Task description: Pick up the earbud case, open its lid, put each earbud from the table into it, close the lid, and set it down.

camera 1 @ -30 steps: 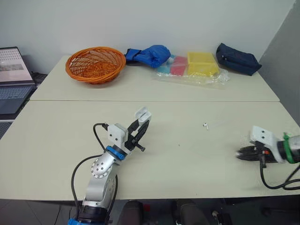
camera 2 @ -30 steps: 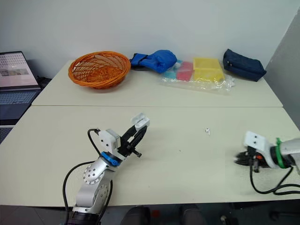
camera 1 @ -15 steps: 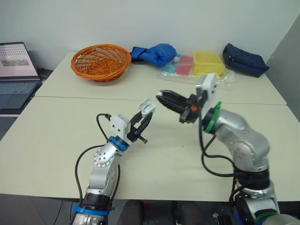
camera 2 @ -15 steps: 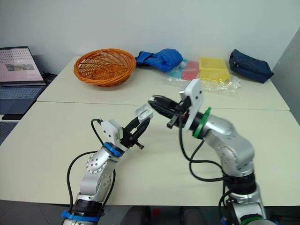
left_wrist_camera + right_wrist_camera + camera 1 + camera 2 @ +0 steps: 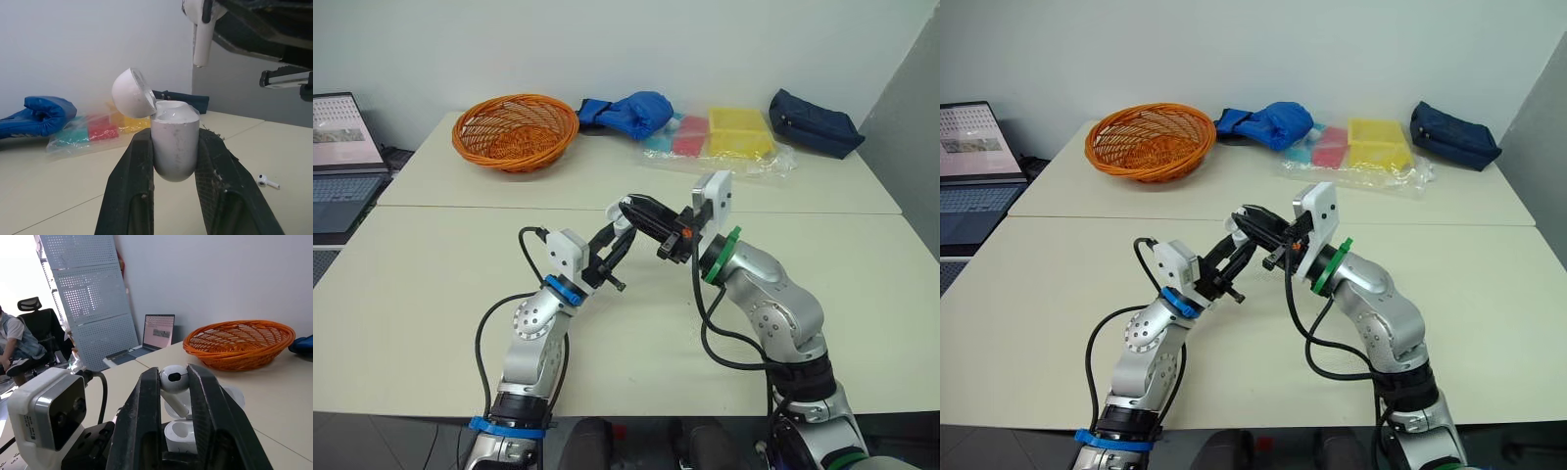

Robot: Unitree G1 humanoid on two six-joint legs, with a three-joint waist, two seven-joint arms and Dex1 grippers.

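My left gripper [image 5: 615,238] is shut on the white earbud case [image 5: 173,142], holding it upright above the table with its lid [image 5: 132,93] flipped open. My right gripper [image 5: 630,207] is shut on a white earbud [image 5: 174,382], which hangs stem-down just above the case's open top [image 5: 180,431]. In the left wrist view that earbud [image 5: 200,30] hovers over the case without touching it. A second earbud [image 5: 268,181] lies on the table beyond the case.
At the back of the table [image 5: 431,274] stand an orange wicker basket [image 5: 515,130], a blue cloth bundle [image 5: 626,113], a clear bag of coloured packs [image 5: 724,137] and a navy pouch [image 5: 813,122]. A laptop [image 5: 337,162] sits at the far left. A person [image 5: 14,347] sits in a chair beyond.
My right arm has swung in from the table's right edge to the centre, and its tips have closed the last gap to hover over the open case. The left gripper has kept hold of the case.
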